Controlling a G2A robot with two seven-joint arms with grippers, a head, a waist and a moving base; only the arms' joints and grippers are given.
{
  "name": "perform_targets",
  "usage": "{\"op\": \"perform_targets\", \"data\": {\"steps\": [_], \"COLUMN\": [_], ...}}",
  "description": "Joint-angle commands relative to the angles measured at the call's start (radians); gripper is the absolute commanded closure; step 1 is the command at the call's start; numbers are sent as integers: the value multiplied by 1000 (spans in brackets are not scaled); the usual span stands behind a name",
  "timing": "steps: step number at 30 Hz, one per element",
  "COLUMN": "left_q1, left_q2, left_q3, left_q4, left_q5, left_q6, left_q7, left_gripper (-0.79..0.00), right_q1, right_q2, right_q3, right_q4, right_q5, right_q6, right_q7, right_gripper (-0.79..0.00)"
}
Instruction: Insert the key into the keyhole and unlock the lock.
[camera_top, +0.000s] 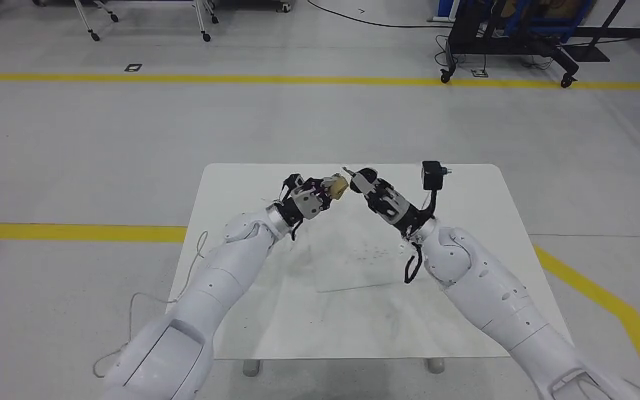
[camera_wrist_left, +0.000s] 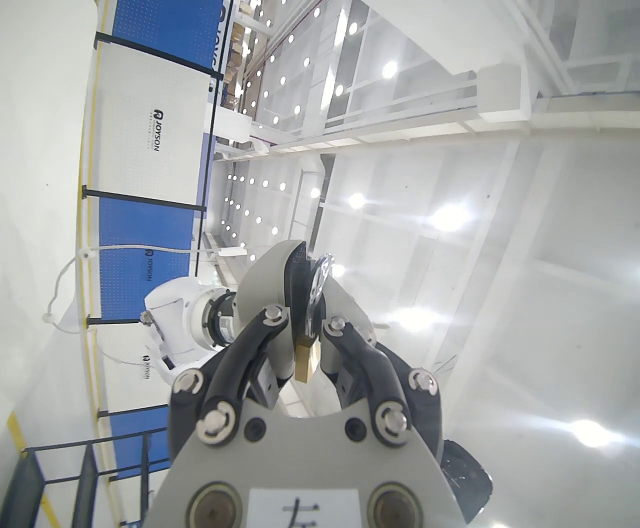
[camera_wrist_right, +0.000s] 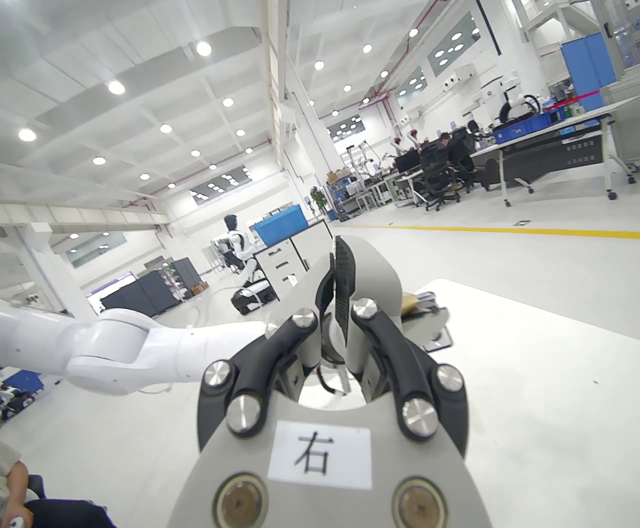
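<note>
**Lock and key held close in mid-air**

The left hand (camera_wrist_left: 307, 280) is clamped on the brass lock (camera_wrist_left: 303, 361), and the right hand (camera_wrist_right: 336, 270) is pressed together on the key (camera_top: 347, 171). Both are raised, probably to line them up freely. Key and lock are near each other over the surface (camera_top: 460, 300), close to its far edge, with open room around.

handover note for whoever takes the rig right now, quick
Left gripper: shut on the lock, held above the table.
Right gripper: shut on the key, close beside the lock.
Done: both things are in hand and near each other.
Left: the key does not look to be in the keyhole yet. Line it up, insert it, turn to unlock.
</note>
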Motion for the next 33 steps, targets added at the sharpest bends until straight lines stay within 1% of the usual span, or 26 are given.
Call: {"op": "perform_targets", "data": {"steps": [1, 2, 3, 4, 5, 7, 8, 10, 14, 17, 20, 21, 25, 27, 33], "left_q1": [6, 7, 10, 15, 21, 31, 36, 43, 56, 66, 75, 77, 85, 89, 103], "left_q2": [3, 5, 7, 8, 9, 12, 13, 16, 21, 23, 25, 25, 28, 29, 28], "left_q3": [-11, -11, -12, -13, -16, -18, -21, -27, -42, -53, -63, -66, -74, -77, -79], "left_q4": [-29, -37, -45, -53, -62, -79, -89, -104, -128, -145, -162, -167, -184, -194, -219], "left_q5": [6, 27, 46, 55, 63, 85, 93, 113, 143, 163, 179, 184, 220, 245, 296], "left_q6": [16, 11, 9, 13, 16, 13, 12, 6, -7, -21, -32, -33, -40, -58, -63], "left_q7": [33, 47, 63, 76, 88, 109, 117, 136, 180, 215, 242, 248, 279, 297, 340], "left_gripper": [0, 0, 0, 0, 0, 0, 0, 0, 0, 0, 0, 0, 0, 0, 0], "right_q1": [-36, -53, -51, -70, -85, -119, -142, -197, -294, -330, -331, -327, -297, -283, -237], "right_q2": [5, 10, 19, 28, 39, 62, 71, 83, 94, 89, 77, 72, 51, 39, 2], "right_q3": [3, 1, 24, 48, 79, 147, 179, 224, 274, 264, 234, 224, 180, 160, 75], "right_q4": [-22, -28, -42, -62, -76, -94, -117, -186, -306, -358, -375, -375, -333, -309, -247], "right_q5": [135, 255, 341, 455, 527, 551, 546, 535, 522, 500, 466, 457, 454, 467, 400], "right_q6": [-5, 32, 68, 92, 126, 222, 272, 359, 474, 544, 585, 588, 540, 513, 499], "right_q7": [81, 176, 258, 319, 386, 475, 486, 482, 452, 402, 333, 307, 246, 209, 119], "right_gripper": [0, 0, 0, 0, 0, 0, 0, 0, 0, 0, 0, 0, 0, 0, 0]}}
